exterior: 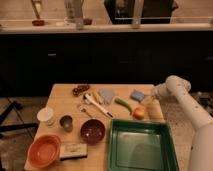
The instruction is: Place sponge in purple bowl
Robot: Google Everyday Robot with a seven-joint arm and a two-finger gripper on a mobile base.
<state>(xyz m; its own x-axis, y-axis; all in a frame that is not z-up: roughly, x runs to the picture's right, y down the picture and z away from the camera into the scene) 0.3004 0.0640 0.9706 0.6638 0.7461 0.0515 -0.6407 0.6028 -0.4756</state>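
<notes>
The sponge [137,95] lies near the table's [60,100] far right edge, well apart from the purple bowl [93,131], which sits at the near side between the metal cup [66,122] and the green tray [140,148]. The gripper [151,96] hangs just right of the sponge (it is open and grips nothing). An orange bowl [44,150] sits at the front left corner.

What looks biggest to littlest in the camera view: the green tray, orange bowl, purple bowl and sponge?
1. green tray
2. orange bowl, slightly bigger-looking but nearer the camera, so unsure
3. purple bowl
4. sponge, beside the tool near the table edge
</notes>
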